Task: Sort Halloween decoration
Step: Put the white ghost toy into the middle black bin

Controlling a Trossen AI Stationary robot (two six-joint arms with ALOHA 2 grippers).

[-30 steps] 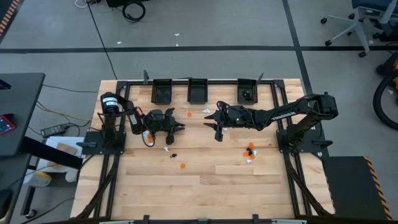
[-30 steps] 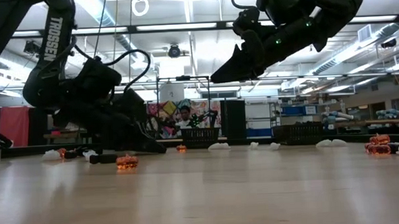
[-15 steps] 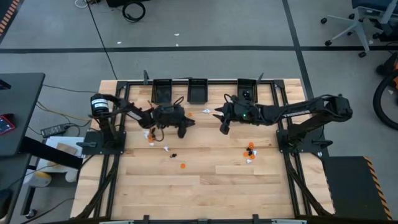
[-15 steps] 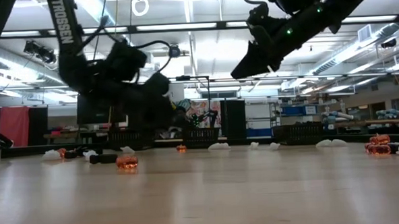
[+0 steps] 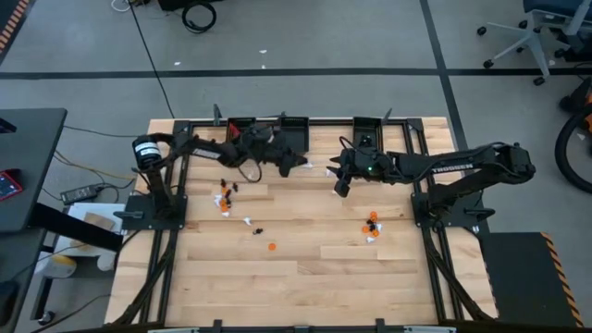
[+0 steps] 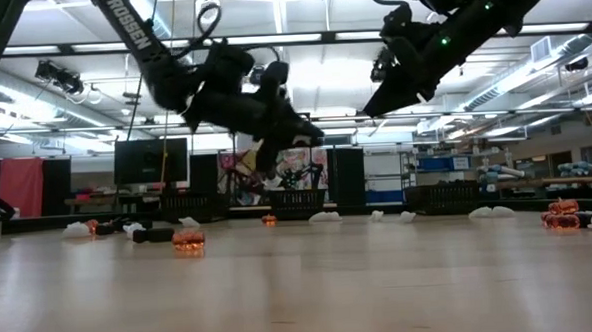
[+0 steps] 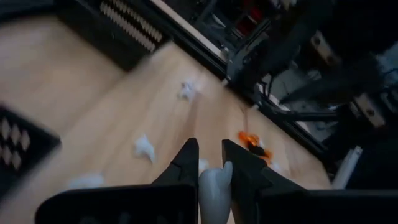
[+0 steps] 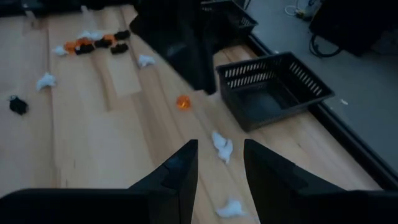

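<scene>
My left claw (image 7: 210,163) has swung from the surface (image 5: 314,268) up to the bins (image 5: 294,135), pinching a tiny white trinket (image 7: 215,186). It looks light and slippery, best pinched mid-body. My right claw (image 8: 219,163) hovers apart, empty; other trinkets (image 5: 372,225) lie scattered.

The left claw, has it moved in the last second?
Yes. The left claw, pinching a white trinket, has swung from the table's left side up toward the middle bin at the back edge.
</scene>
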